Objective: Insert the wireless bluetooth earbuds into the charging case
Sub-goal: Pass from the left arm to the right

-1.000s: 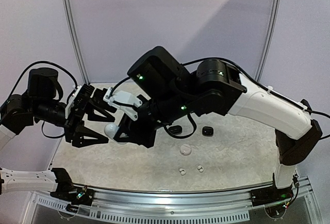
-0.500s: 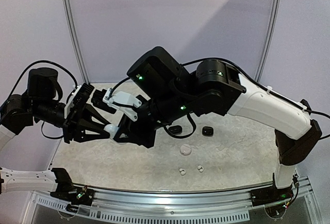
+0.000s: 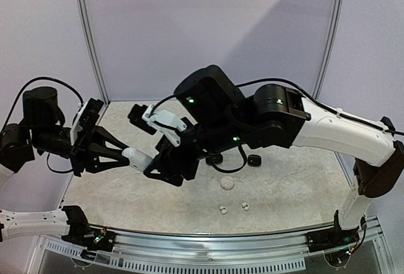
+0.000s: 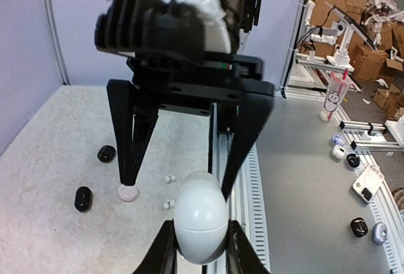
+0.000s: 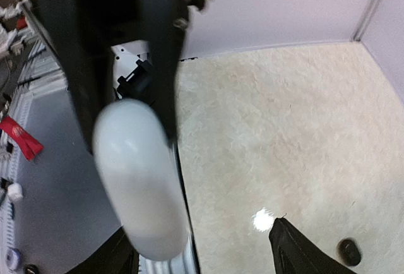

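Note:
A white egg-shaped charging case (image 3: pixel 136 158) hangs in the air over the table's left side, closed along its seam. My left gripper (image 3: pixel 126 159) is shut on its lower half (image 4: pixel 201 220). My right gripper (image 3: pixel 153 163) faces it from the right and is open. Its fingers (image 4: pixel 129 160) straddle the case's far end without pinching it. In the right wrist view the case (image 5: pixel 140 185) is blurred, close to the left finger, with a wide gap to the other finger (image 5: pixel 297 252). Two tiny white earbuds (image 3: pixel 222 209) (image 3: pixel 245 206) lie on the table near the front edge.
A small pale round piece (image 3: pixel 226 184) lies mid-table. Two black oval cases (image 3: pixel 214 158) (image 3: pixel 254 160) sit behind it. The metal front rail (image 3: pixel 208 239) borders the table's near edge, and panel walls close the back and sides.
My left gripper has shut on the white case. My right gripper has opened, let the case go and backed off to the right.

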Controlling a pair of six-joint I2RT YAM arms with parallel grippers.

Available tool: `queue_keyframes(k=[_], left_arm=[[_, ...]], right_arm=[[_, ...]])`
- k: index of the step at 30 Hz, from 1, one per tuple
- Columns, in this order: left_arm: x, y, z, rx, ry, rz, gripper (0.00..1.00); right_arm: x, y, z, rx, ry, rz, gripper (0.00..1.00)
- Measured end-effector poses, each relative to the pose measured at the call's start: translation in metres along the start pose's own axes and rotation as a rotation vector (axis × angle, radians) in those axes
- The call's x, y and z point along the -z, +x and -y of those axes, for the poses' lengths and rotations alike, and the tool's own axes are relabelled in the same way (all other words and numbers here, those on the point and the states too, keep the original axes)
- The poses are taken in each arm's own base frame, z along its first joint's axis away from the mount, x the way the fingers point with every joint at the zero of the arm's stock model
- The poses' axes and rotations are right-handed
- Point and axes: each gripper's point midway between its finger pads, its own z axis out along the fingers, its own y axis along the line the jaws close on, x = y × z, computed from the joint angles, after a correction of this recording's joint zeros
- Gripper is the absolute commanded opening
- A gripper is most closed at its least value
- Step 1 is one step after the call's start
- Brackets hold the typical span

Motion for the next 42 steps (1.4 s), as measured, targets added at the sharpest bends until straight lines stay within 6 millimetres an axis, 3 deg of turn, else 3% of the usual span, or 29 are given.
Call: queue_keyframes(k=[6,13,17,20,25,33,37,42], left_arm=[[0.019,-0.03,0.007,0.036,-0.032,0.231,0.0],[0.018,-0.053,-0.017,0.231,-0.037,0.391,0.0],[0.021,-0.07,-0.027,0.273,-0.038,0.462,0.0],[0.025,-0.078,-0.027,0.27,-0.033,0.495,0.0],[0.03,-0.086,-0.022,0.249,-0.018,0.526,0.0],[0.032,-0.088,-0.021,0.242,-0.012,0.534,0.0],[0.032,-0.088,-0.02,0.239,-0.007,0.537,0.0],[0.032,-0.09,-0.019,0.239,0.003,0.544,0.0]], right_arm=[[0.036,0.011,0.018,-0.158,-0.011,0.186,0.86],[0.081,-0.05,0.008,-0.215,-0.099,0.502,0.9],[0.08,-0.076,0.005,-0.218,-0.131,0.574,0.85],[0.071,-0.083,0.004,-0.227,-0.144,0.583,0.75],[0.059,-0.081,0.003,-0.248,-0.161,0.567,0.41],[0.071,-0.097,-0.003,-0.231,-0.198,0.612,0.45],[0.078,-0.111,-0.006,-0.224,-0.214,0.634,0.31],[0.072,-0.117,-0.008,-0.218,-0.227,0.614,0.38]])
